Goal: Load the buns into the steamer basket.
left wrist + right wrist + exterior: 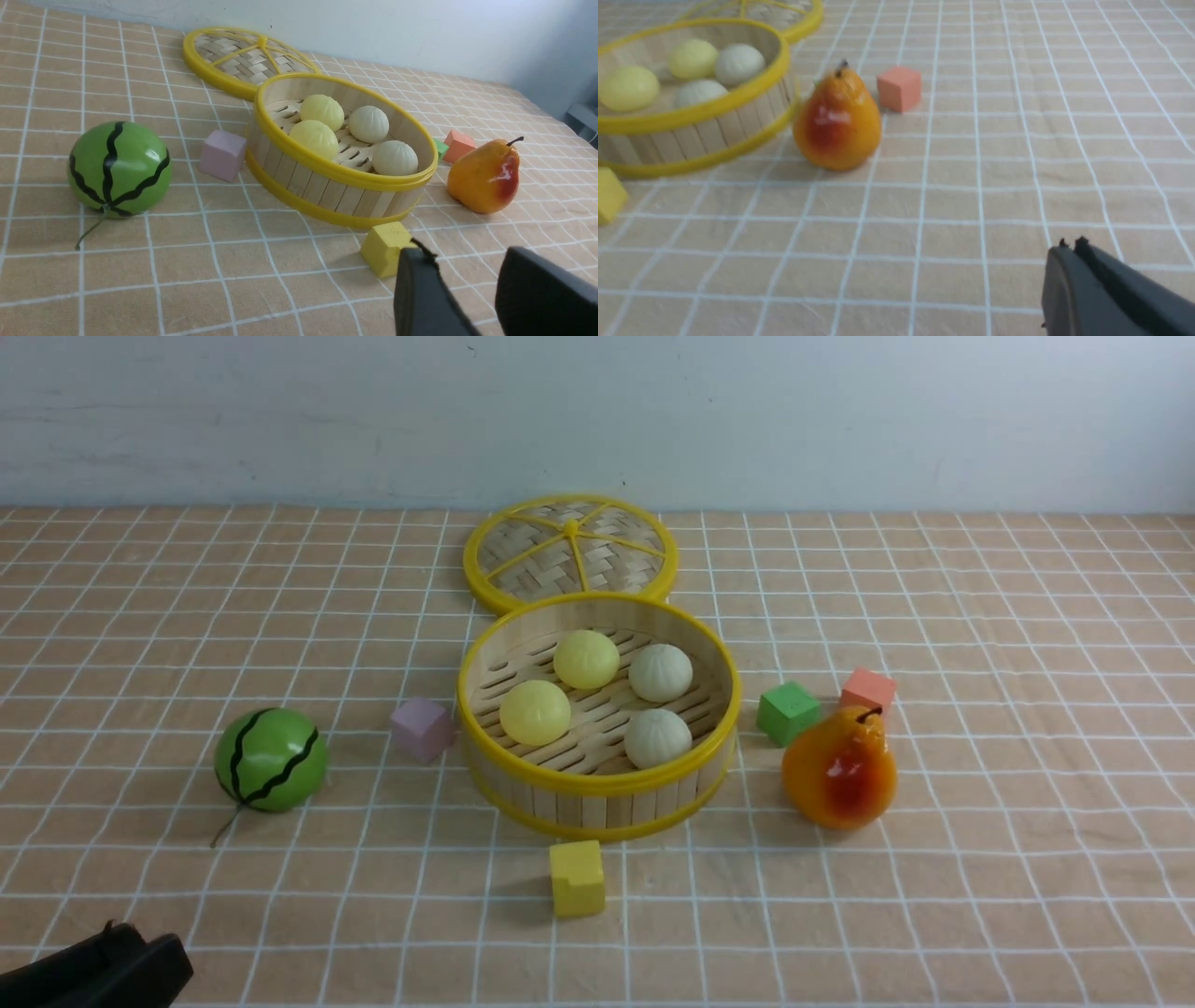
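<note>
All four buns lie inside the steamer basket (599,784), which stands near the middle of the checked tablecloth (980,896). The two pale yellow buns (586,659) (535,712) sit on the basket's left half, and the two off-white pleated buns (661,672) (658,738) on its right half, all resting on the slatted floor. The woven lid (570,553) lies flat just behind the basket, toward the far edge, its rim touching or nearly touching the basket's.

A pink cube (422,729) sits just beside the basket's left wall, and a toy watermelon (271,759) lies farther left. A yellow cube (577,877) rests near the basket's front. To the right stand a green cube (789,712), a salmon cube (868,691) and an orange pear (840,767).

The left gripper (467,284) hangs high at the near left corner, its jaws spread and holding nothing. The right gripper (1069,256) shows only in its wrist view, its jaws pressed together, empty, above bare cloth, well apart from the pear.
</note>
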Action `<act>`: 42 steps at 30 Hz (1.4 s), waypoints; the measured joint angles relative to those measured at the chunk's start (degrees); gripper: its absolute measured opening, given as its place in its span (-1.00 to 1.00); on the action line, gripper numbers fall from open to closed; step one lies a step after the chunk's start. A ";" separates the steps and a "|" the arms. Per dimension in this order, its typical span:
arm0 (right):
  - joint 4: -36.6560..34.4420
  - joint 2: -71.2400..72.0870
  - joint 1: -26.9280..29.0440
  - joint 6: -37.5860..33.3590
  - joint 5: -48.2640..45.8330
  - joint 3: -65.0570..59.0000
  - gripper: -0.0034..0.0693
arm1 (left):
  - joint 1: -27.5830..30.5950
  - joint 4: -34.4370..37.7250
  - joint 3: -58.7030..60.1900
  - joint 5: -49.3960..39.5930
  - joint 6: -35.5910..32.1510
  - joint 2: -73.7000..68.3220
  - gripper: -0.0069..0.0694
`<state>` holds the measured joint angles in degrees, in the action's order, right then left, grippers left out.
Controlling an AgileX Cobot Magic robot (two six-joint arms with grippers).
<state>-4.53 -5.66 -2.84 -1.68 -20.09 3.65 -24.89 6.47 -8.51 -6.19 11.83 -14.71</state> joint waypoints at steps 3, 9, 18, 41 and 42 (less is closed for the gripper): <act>0.76 5.18 0.99 0.05 -2.01 -4.72 -0.93 | 0.00 0.00 0.00 0.00 0.00 0.00 -0.20; 0.38 6.26 1.14 0.21 -2.01 -4.72 -0.93 | 0.00 0.00 0.00 0.00 0.00 -0.10 -0.20; 0.36 6.26 1.15 0.21 -2.01 -4.72 -0.91 | 0.00 0.00 0.00 -0.50 0.00 -0.10 -0.20; 0.22 6.26 1.25 0.21 -2.01 -4.72 -0.85 | 13.86 -2.30 0.90 -3.23 2.20 5.37 -0.61; 0.22 6.26 1.25 0.21 -2.01 -4.72 -0.85 | 15.87 -2.30 1.69 -4.70 2.98 7.59 -0.71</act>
<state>-4.31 0.60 -1.59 -1.47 -22.10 -1.07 -9.03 4.17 -6.82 -10.89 14.81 -7.13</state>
